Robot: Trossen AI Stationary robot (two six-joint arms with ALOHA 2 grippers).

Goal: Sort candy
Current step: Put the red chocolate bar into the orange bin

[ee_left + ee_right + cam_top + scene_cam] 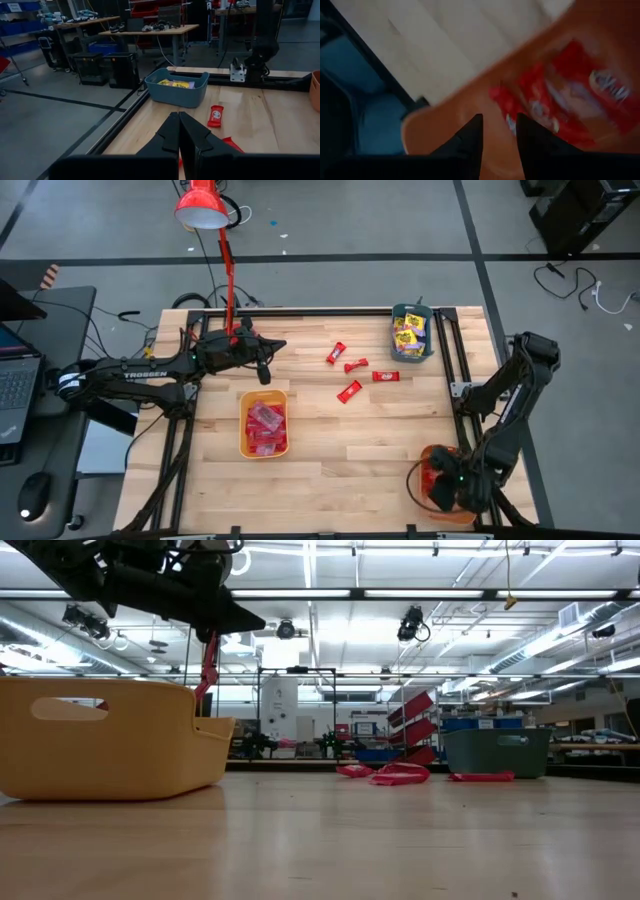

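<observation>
Several red-wrapped candy pieces point(349, 391) lie loose on the wooden table right of centre; one point(215, 116) shows in the left wrist view. A teal tray point(412, 332) at the far right holds yellow packets point(173, 84). A yellow-orange tray point(264, 423) holds pinkish-red sweets. An orange tray point(428, 465) at the near right corner holds red candy point(555, 100). My right gripper point(497, 125) hangs above this tray, pointing steeply down, open, with nothing between its fingers. My left gripper point(265, 370) stays shut and level above the table's far left part.
A red desk lamp point(200, 205) stands at the far left edge, its pole beside my left arm. Black frame rails point(455, 350) run along the table's sides. A laptop point(15, 380) sits left of the table. Bare wood lies between the trays.
</observation>
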